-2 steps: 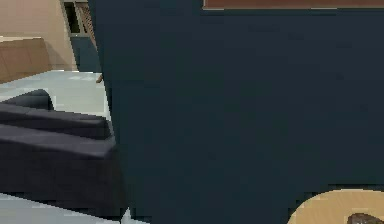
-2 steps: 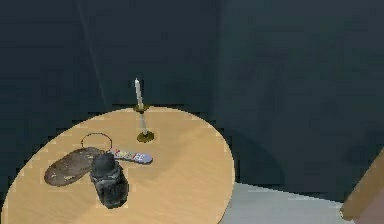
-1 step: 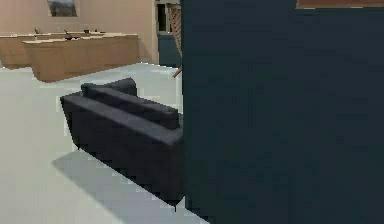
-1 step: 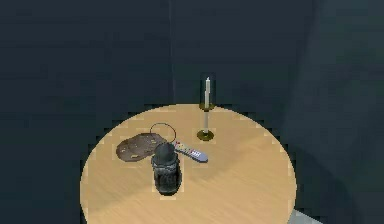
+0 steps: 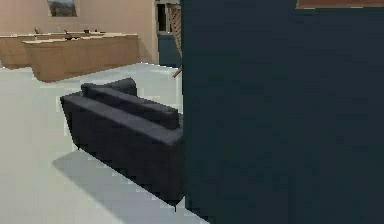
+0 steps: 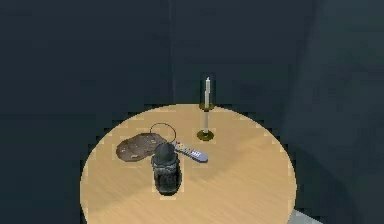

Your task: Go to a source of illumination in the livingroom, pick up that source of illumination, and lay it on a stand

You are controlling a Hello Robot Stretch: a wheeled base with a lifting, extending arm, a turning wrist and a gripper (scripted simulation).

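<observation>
Presently, item one: candle (image 6: pixel 206 95), pale, upright in a brass holder, standing toward the far side of a round wooden table (image 6: pixel 250 180) in the arm side view. I take it for the light source wanted.

Progress, as I judge it: the approach looks done, with the table close at the robot's side. The pick-up is not yet done, since the candle rests on the tabletop. Carrying it off and laying it on a stand are both left.

Gripper: I cannot tell whether its fingers are spread or pressed together.

Item two: remote (image 6: pixel 193 154), just in front of the holder.
Item three: dark flat oval thing (image 6: pixel 135 149) with a thin cord, left of the remote.
Item four: dark rounded object (image 6: pixel 165 168), nearest the table's front edge. It lies on the likely line of reach and may obstruct.

Forward view: dark sofa (image 5: pixel 120 125), dark blue wall (image 5: pixel 280 110) close by, wooden counters (image 5: pixel 70 50) well beyond.
</observation>
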